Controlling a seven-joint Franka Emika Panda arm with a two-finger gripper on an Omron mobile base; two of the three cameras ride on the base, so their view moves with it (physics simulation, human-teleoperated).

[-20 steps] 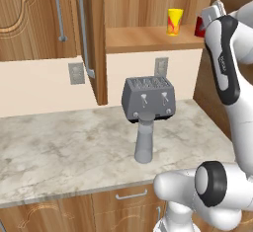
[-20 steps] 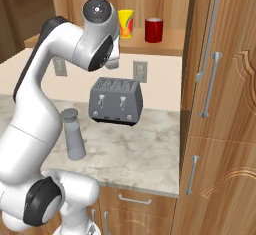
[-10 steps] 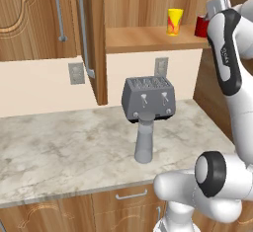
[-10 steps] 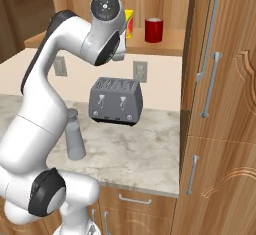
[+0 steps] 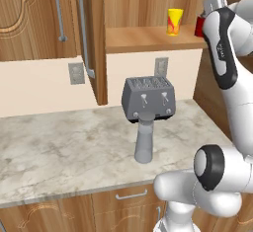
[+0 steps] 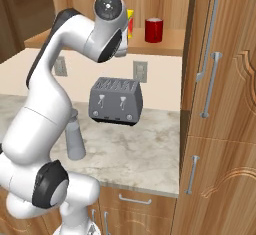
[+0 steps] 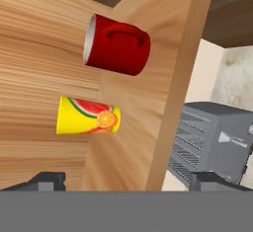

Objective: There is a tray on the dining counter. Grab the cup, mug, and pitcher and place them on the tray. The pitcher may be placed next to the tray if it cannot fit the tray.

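The red mug (image 7: 117,45) and the yellow cup (image 7: 88,115) stand side by side on a wooden shelf (image 7: 44,68); the rolled hand view shows them sideways. My gripper (image 7: 129,181) is open wide and empty, a short way from both, roughly level with the cup. From the left base the cup (image 5: 175,21) shows whole, while my arm half hides the mug (image 5: 199,26). From the right base the mug (image 6: 154,30) is plain and the cup (image 6: 130,21) peeks past my arm. The grey pitcher (image 5: 145,137) stands on the marble worktop. The tray and the dining counter are out of view.
A boxy grey toaster (image 5: 149,97) sits on the marble worktop (image 5: 59,147) just behind the pitcher, below the shelf. Tall wooden cabinets with long handles (image 6: 210,79) close in the right side, and a cabinet side panel (image 5: 96,38) bounds the shelf on the left.
My arm has risen and swung a little closer to the shelf. Cup, mug and pitcher have stayed put, and the jaws have stayed open.
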